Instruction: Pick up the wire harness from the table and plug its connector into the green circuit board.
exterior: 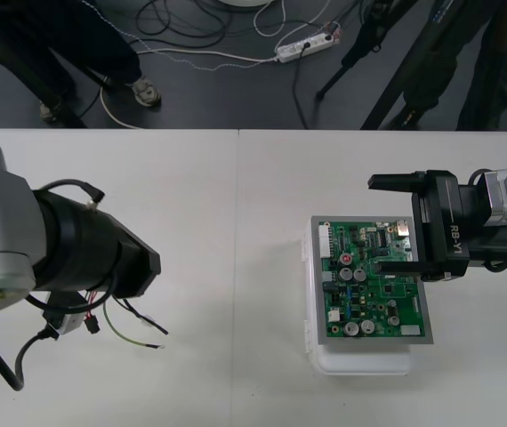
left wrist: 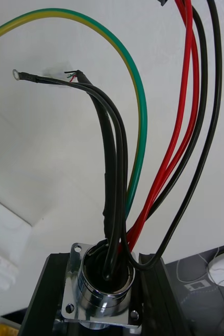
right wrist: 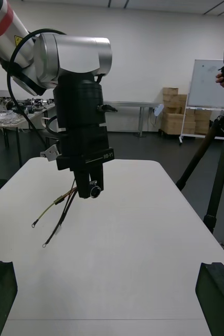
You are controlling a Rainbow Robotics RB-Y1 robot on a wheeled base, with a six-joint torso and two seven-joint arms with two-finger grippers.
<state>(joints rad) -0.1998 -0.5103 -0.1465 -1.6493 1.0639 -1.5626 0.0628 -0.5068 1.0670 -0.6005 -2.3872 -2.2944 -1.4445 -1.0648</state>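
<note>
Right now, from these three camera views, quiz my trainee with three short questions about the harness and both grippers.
1. True or false: the wire harness of thin red, black and green wires lies flat on the plain light table.
2. Choose: the left gripper is shut on A) the round metal flanged socket, B) a green wire's tip, C) nothing.
3. Fill in: the right gripper hovers open over the green ____ on its white base.
Key: 1 false, the left gripper holds it; 2 A; 3 circuit board.
</note>
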